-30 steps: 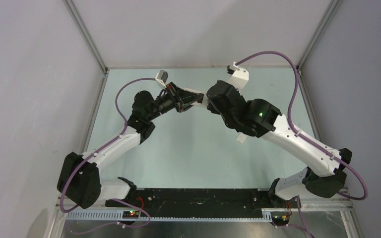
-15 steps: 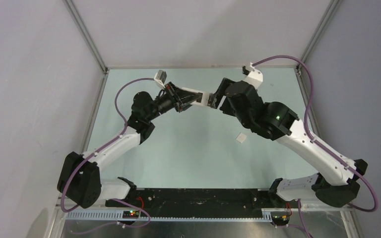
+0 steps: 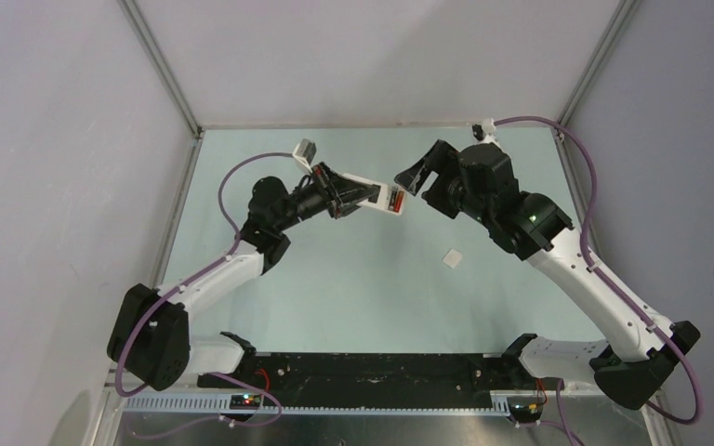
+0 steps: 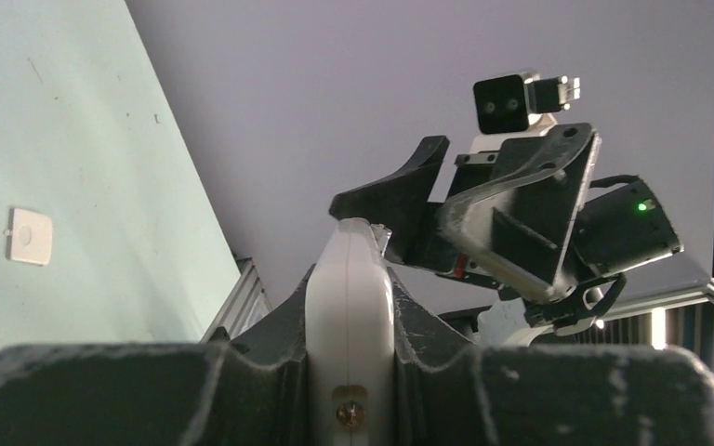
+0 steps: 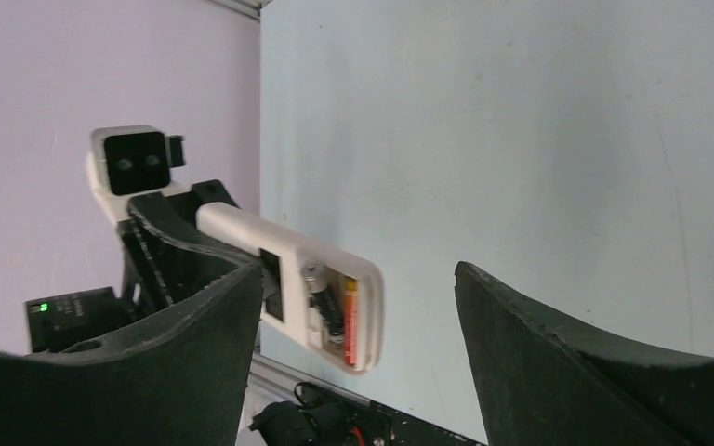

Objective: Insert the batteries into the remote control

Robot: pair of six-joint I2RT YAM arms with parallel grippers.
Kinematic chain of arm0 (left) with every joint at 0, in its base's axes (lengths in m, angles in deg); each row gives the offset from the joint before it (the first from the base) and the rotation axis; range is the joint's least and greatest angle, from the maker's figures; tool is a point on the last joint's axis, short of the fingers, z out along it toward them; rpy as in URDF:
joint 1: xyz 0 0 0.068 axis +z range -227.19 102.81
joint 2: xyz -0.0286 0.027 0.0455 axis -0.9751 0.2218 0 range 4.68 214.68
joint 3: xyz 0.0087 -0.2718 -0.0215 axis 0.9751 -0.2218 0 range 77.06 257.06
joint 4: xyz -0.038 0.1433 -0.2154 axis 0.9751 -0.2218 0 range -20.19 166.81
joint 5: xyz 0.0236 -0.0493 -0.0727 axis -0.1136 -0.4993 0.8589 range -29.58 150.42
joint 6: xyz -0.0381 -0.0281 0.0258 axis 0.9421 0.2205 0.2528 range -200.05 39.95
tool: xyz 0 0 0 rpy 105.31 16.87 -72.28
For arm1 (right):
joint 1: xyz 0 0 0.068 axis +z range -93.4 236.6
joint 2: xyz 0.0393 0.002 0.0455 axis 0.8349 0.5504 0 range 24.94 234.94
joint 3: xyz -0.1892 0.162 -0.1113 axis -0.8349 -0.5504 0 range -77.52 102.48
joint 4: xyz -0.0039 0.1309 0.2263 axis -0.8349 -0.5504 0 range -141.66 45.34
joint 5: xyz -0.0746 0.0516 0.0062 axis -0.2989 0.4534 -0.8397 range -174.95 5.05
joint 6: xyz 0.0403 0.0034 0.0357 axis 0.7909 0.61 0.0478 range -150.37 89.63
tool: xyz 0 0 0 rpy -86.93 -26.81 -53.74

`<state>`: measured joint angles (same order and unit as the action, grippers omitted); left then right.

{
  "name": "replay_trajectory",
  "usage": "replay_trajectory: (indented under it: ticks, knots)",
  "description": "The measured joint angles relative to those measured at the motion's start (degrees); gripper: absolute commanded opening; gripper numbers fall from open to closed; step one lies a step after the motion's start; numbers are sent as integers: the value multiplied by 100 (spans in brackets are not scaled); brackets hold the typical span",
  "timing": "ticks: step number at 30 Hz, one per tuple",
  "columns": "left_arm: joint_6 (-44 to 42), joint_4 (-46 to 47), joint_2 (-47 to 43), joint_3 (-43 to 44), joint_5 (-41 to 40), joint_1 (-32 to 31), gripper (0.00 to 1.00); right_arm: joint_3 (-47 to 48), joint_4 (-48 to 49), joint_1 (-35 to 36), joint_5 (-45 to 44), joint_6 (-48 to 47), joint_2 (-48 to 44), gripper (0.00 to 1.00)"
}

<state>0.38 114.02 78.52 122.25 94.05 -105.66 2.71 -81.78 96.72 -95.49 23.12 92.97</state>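
The left pincer point(image 3: 353, 193) is clamped on the remote control point(image 3: 386, 197), holding it above the surface point(image 3: 353, 279) at upper centre of the overhead view. The right pincer point(image 3: 420, 172) stands wide just right of the remote's free end, not gripping it. Both batteries point(image 5: 333, 311) sit in its open compartment. A white cover piece point(image 3: 451, 258) lies at lower right.

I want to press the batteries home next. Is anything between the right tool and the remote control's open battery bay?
Nothing visible. The right tool, open, faces the bay end of the remote control held in the left tool, with only air between. Both batteries lie exposed; the white cover piece lies on the table.
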Motion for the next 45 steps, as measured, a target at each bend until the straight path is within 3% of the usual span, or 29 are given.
replay_trajectory:
  ticks: [4, 9, 13, 19, 28, 45]
  knots:
    - [-57, -9, -4, -153, 76, 0, 0, 0, 118, -44, 179, 50, -2, 72]
    - [-138, -13, -35, -232, 164, 0, 0, 0, 181, -87, 332, 26, 0, 46]
    - [-160, 0, -70, -234, 223, 0, 0, 0, 186, -55, 330, -245, 0, 37]
    - [-197, 0, -72, -236, 302, 0, 0, 103, 186, 201, 308, -1386, 142, 35]
    - [-199, -9, -72, -463, 389, 0, 0, 1071, -203, 909, -304, -3086, 905, 27]
    - [-195, -24, -72, -503, 413, 0, 0, 1152, -691, 1508, -1147, -4111, 1069, 31]
